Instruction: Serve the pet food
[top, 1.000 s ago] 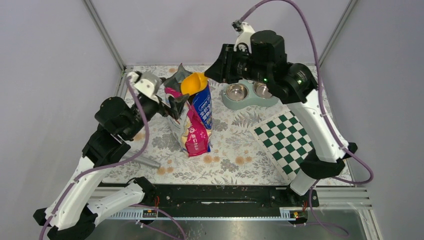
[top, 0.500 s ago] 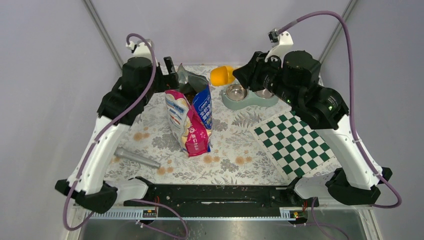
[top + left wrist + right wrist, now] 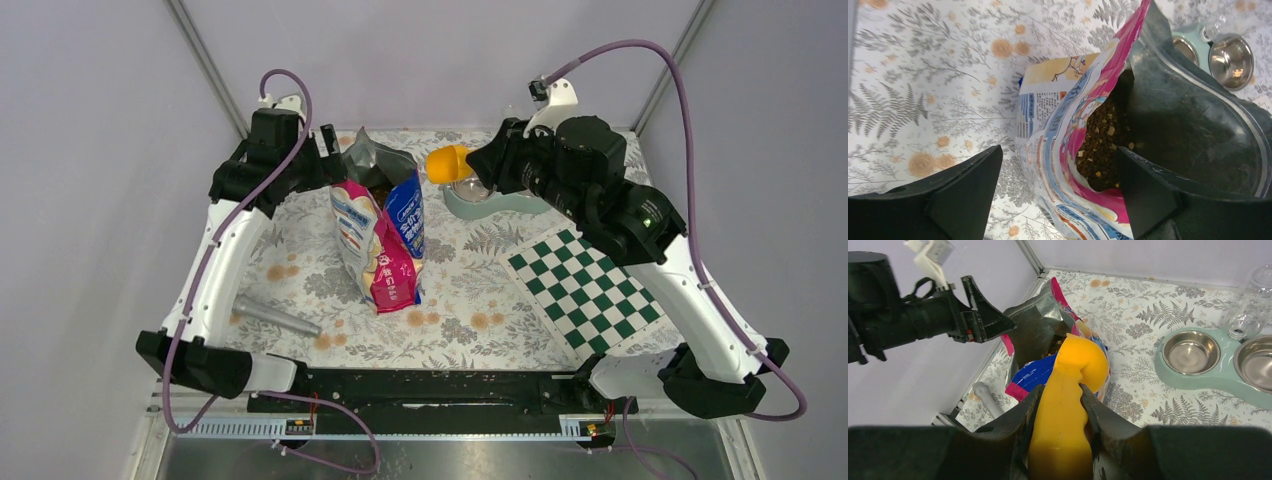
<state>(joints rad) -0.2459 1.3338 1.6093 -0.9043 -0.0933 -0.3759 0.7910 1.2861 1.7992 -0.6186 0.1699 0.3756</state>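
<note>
The pet food (image 3: 1102, 145) is brown and tan kibble deep inside the open printed bag (image 3: 380, 235), which stands upright mid-table. My left gripper (image 3: 335, 155) is open at the bag's back left. In the left wrist view (image 3: 1058, 170) its fingers (image 3: 960, 195) straddle the bag's front wall (image 3: 1058, 130) without pinching it. My right gripper (image 3: 1060, 395) is shut on the handle of the orange scoop (image 3: 1070, 390). It holds the scoop (image 3: 447, 163) in the air between the bag mouth and the double bowl (image 3: 500, 203). The scoop's contents are hidden.
The mint double feeder has two steel bowls (image 3: 1190, 351), with a clear bottle (image 3: 1250, 300) behind it. A green checkered mat (image 3: 585, 280) lies at the right. A grey cylinder (image 3: 275, 318) lies front left. Frame posts and walls close in the back.
My left arm swung down from over the bag to its back left. My right gripper carried the scoop from over the bag mouth rightward toward the bowls.
</note>
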